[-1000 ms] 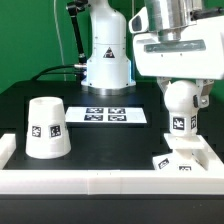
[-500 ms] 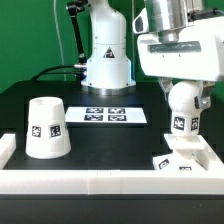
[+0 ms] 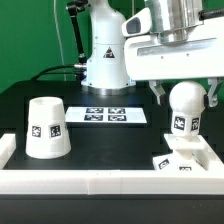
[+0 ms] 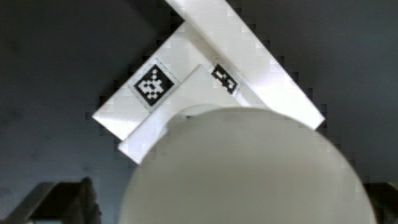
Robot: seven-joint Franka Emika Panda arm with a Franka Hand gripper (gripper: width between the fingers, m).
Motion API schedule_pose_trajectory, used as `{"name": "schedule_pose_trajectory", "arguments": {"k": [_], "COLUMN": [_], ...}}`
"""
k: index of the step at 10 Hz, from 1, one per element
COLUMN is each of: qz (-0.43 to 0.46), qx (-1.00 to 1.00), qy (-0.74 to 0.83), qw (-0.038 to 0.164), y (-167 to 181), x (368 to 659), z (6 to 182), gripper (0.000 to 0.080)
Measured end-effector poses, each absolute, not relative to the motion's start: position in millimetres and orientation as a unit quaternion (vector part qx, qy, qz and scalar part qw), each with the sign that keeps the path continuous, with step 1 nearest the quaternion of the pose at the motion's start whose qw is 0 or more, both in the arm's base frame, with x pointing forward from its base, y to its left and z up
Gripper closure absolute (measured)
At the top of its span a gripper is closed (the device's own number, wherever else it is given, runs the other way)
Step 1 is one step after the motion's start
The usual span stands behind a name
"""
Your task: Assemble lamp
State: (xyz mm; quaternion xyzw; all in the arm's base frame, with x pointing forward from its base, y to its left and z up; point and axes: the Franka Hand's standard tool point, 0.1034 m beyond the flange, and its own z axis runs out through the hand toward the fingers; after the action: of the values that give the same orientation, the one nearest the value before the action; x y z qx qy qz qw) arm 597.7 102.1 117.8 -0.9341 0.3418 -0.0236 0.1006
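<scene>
Black table (image 3: 110, 148): we see the gripper (image 3: 185, 96), shut on the bulb (image 3: 183, 110) a moment ago, now spread wide and empty. The bulb stands upright on the base (image 3: 186, 160) at the exterior view's right. Turning the bulb further comes next.

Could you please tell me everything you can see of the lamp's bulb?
The bulb is matte white and looks like plastic: a smooth round head on a narrower stem that carries a black-and-white square tag. It stands upright on the small square base at the exterior view's right, near the front wall. The open gripper straddles its head, with the fingers on either side and apparently not touching. In the wrist view its dome hides the joint with the base, so how deep it is seated cannot be told.
</scene>
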Motion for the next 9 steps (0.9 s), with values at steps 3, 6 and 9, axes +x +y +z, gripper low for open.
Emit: {"name": "schedule_pose_trajectory", "arguments": {"k": [3, 6, 9], "qz": [-0.032, -0.051, -0.063], "qx": [-0.961, -0.994, -0.991], "qy": [0.255, 0.071, -0.113], "qw": [0.097, 0.065, 0.039], "y": [101.1, 103.7, 106.4], "x": [597.8, 598.5, 600.1], "z": [116.7, 117.7, 119.4], "gripper": [0.0101, 0.0101, 0.0101]}}
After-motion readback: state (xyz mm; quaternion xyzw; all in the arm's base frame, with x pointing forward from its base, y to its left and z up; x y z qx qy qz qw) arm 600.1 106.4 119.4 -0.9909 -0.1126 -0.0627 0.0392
